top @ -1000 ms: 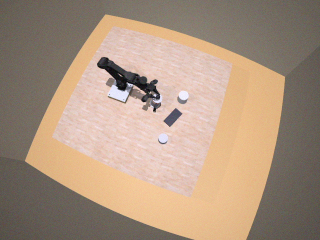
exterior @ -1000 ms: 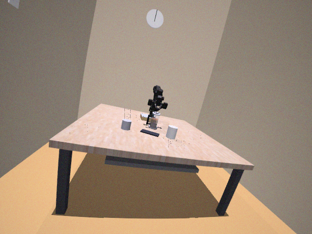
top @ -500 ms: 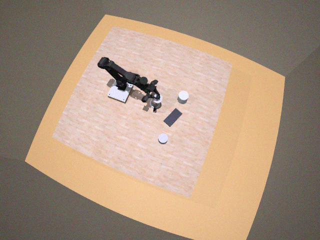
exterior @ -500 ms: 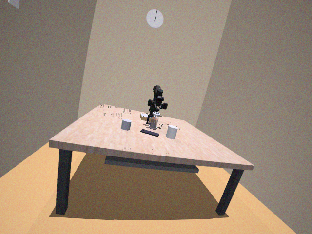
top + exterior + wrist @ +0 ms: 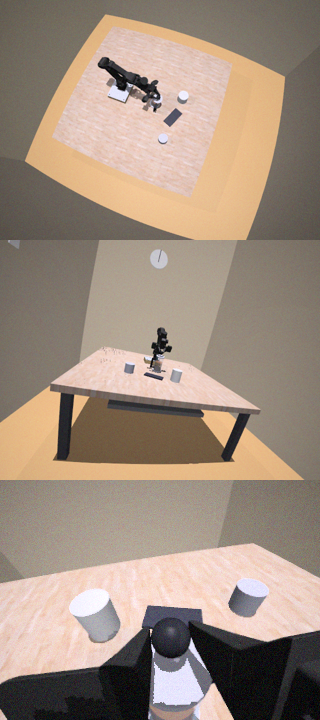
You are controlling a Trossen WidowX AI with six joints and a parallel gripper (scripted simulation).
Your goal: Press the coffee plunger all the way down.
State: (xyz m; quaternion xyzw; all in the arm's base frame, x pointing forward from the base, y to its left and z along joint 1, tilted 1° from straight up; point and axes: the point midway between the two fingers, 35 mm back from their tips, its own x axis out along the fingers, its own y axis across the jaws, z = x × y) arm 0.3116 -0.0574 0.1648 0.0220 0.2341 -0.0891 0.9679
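A black claw (image 5: 158, 97) (image 5: 159, 353) (image 5: 169, 628) is clamped on the round black plunger knob (image 5: 171, 638) of a coffee press (image 5: 155, 102) (image 5: 157, 365) (image 5: 177, 682), upright on the desk (image 5: 124, 134) (image 5: 144, 389) (image 5: 40, 645) near a dark slab (image 5: 172, 117) (image 5: 153, 376) (image 5: 172, 616). Pushing should stay slow and straight down — any sideways drift could tip the glass. The arm (image 5: 121, 71) (image 5: 161, 336) reaches out from its base, wrist over the press.
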